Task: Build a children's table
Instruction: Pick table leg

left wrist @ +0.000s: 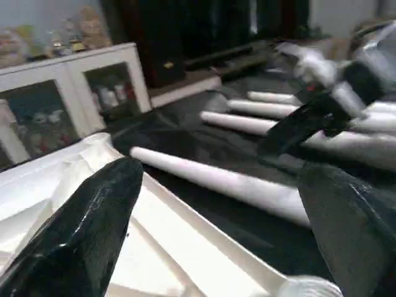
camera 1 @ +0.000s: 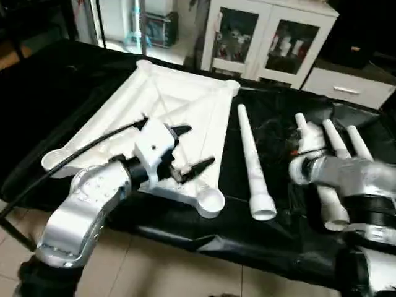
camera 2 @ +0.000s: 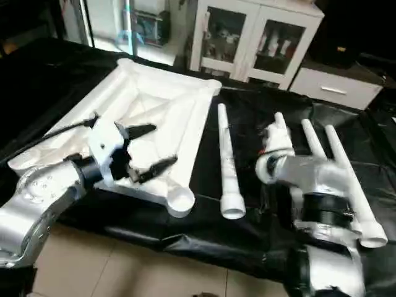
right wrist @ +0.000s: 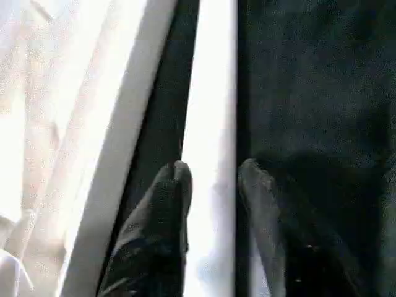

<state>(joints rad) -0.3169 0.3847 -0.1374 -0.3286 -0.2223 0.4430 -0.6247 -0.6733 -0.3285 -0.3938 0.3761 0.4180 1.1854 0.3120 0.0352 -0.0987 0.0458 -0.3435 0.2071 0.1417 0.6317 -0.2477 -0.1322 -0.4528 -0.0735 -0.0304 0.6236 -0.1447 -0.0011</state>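
a: so, any writing or labels to read?
b: none i can make out.
a: and the claws?
b: left gripper [camera 1: 190, 148] gapes wide over the upturned tabletop [camera 1: 185, 102]; right gripper [right wrist: 213, 176] is near a leg [right wrist: 213, 111] on the black cloth [camera 1: 272, 235], not gripping it, whether open or shut i cannot tell.

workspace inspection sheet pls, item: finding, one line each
surface: black sheet over the work table, wrinkled at the near edge
job's things: tabletop lying ribbed side up; four legs beside it on the sheet
clutter: nothing seen
grippers: left gripper above the tabletop, jaws wide open; right gripper near one leg, not holding it, whether open or shut unclear
cables: black cable running along the left arm
surroundings: white glass-door cabinet behind the table; tiled floor in front
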